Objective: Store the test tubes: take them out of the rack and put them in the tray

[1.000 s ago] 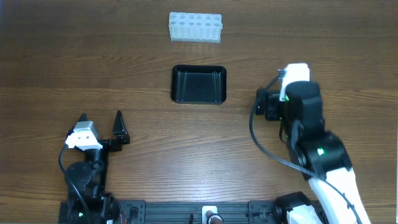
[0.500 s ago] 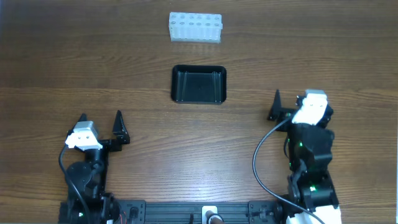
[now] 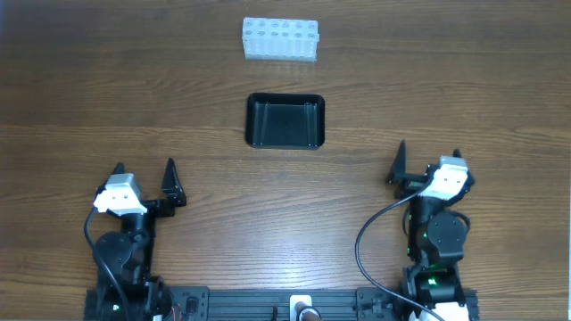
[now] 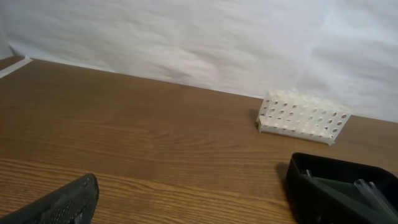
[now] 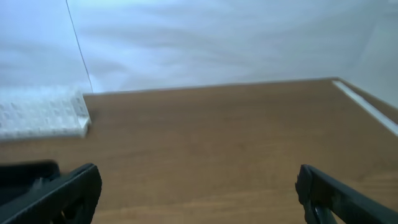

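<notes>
Right arm: has drawn back from beside the tray's right side to the near right of the table. The right gripper now sits well above the table by its base, fingers wide apart and holding nothing. Its posture mirrors the left arm's.

Left arm: unchanged over the same interval. The left gripper rests at the near left, fingers apart and empty.

Rack: stands at the far edge, centre, well apart from both grippers. In the left wrist view no tube rises above its top. Whether any sit lower inside it cannot be told.

Tray: lies just nearer than the rack, between the rack and the arms, and has not moved. The left wrist view shows clear tubes lying flat inside it, against the right part. The count cannot be told.

Assessment: the right arm's withdrawal with an empty gripper, taken with tubes already in the tray and an apparently bare rack, suggests the last transfer is done and both arms are parked. If a tube does remain in the rack, either arm faces a full reach across the tray to get it, and risks catching the tray's rim on the way.
</notes>
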Action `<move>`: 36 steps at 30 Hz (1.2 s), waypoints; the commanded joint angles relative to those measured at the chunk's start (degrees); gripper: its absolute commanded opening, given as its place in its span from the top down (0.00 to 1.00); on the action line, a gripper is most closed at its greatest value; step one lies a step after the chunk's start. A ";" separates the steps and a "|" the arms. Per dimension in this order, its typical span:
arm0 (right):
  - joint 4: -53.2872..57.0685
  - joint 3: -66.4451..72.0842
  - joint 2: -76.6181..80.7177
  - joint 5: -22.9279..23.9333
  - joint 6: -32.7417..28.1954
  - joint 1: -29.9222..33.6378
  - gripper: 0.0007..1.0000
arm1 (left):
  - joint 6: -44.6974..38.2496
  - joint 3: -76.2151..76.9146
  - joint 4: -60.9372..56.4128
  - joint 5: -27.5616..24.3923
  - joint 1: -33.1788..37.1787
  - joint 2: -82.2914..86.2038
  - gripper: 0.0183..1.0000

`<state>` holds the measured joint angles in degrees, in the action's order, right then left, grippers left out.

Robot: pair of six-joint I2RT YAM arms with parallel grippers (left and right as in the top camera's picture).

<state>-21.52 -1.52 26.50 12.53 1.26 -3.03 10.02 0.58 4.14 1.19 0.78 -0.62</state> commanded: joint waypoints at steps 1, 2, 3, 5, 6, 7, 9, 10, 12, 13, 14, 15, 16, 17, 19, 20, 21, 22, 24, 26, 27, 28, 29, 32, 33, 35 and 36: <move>3.63 1.20 -4.66 -0.70 -0.07 0.74 0.01 | -1.03 -0.24 0.11 -0.74 0.26 0.28 0.00; 4.66 1.20 -5.79 -0.68 -0.04 0.90 0.01 | -1.03 -0.26 0.11 -0.74 0.26 0.28 0.00; 5.73 1.20 -6.93 -0.70 -0.04 1.09 0.01 | -1.03 -0.24 0.11 -0.74 0.26 0.28 0.00; 8.61 1.20 -9.60 -0.70 -0.07 1.51 0.01 | -1.03 -0.26 0.11 -0.74 0.26 0.28 0.00; 10.60 1.20 -11.10 -0.70 -0.07 1.64 0.01 | -1.03 -0.24 0.11 -0.74 0.26 0.28 0.00; 12.72 1.20 -12.68 -0.70 -0.07 1.66 0.01 | -1.03 -0.24 0.11 -0.74 0.26 0.28 0.00; 16.98 1.20 -15.50 -0.70 -0.04 1.66 0.01 | -1.03 -0.24 0.11 -0.74 0.26 0.28 0.00; 18.93 1.20 -16.70 -0.70 -0.04 1.66 0.01 | -1.03 -0.26 0.11 -0.74 0.26 0.28 0.00; 22.75 1.20 -19.02 -0.70 -0.07 1.66 0.01 | -1.03 -0.24 0.11 -0.74 0.26 0.28 0.00; 24.39 1.20 -20.04 -0.70 -0.07 1.66 0.01 | -1.03 -0.24 0.11 -0.74 0.26 0.28 0.00; 24.74 1.20 -20.94 -0.72 -0.04 1.66 0.01 | -1.03 -0.24 0.11 -0.74 0.26 0.28 0.00; 24.65 1.20 -21.62 -0.70 -0.07 1.66 0.01 | -1.03 -0.24 0.11 -0.74 0.26 0.28 0.00; 24.74 1.20 -22.58 -0.70 -0.04 1.66 0.01 | -1.03 -0.26 0.11 -0.74 0.26 0.28 0.00; 24.74 1.20 -22.97 -0.70 -0.07 1.66 0.01 | -1.03 -0.24 0.11 -0.74 0.26 0.28 0.00; 24.74 1.20 -24.20 -0.72 -0.07 1.66 0.01 | -1.03 -0.24 0.11 -0.74 0.26 0.28 0.00; 24.74 1.20 -24.83 -0.72 -0.07 1.66 0.01 | -1.03 -0.26 0.11 -0.74 0.26 0.28 0.00; 24.74 1.20 -25.59 -0.70 -0.04 1.66 0.01 | -1.03 -0.24 0.11 -0.74 0.26 0.28 0.00; 24.72 1.20 -26.25 -0.70 -0.07 1.66 0.01 | -1.03 -0.24 0.11 -0.74 0.26 0.28 0.00; 24.74 1.20 -26.23 -0.70 -0.07 1.62 0.01 | -1.03 -0.24 0.11 -0.74 0.26 0.28 0.00; 24.72 1.20 -26.23 -0.72 -0.07 1.55 0.01 | -1.03 -0.24 0.11 -0.74 0.26 0.28 0.00; 24.72 1.20 -26.23 -0.70 -0.07 1.55 0.01 | -1.03 -0.24 0.11 -0.74 0.26 0.28 0.00; 24.72 1.20 -26.23 -0.70 -0.04 1.55 0.01 | -1.03 -0.24 0.11 -0.74 0.26 0.28 0.00; 24.72 1.20 -26.23 -0.70 -0.07 1.55 0.01 | -1.03 -0.26 0.11 -0.74 0.26 0.28 0.00; 24.72 1.20 -26.23 -0.70 -0.07 1.55 0.01 | -1.03 -0.24 0.11 -0.74 0.26 0.28 0.00; 24.72 1.20 -26.23 -0.70 -0.07 1.55 0.01 | -1.03 -0.24 0.11 -0.74 0.26 0.28 0.00; 24.72 1.20 -26.23 -0.74 -0.04 1.55 0.01 | -1.03 -0.24 0.11 -0.74 0.26 0.28 0.00; 24.72 1.20 -26.23 -0.98 -0.07 1.55 0.01 | -1.03 -0.26 0.11 -0.74 0.26 0.28 0.00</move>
<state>2.94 -0.62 0.89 12.36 1.28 -1.78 10.02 0.58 4.12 1.19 0.78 -0.62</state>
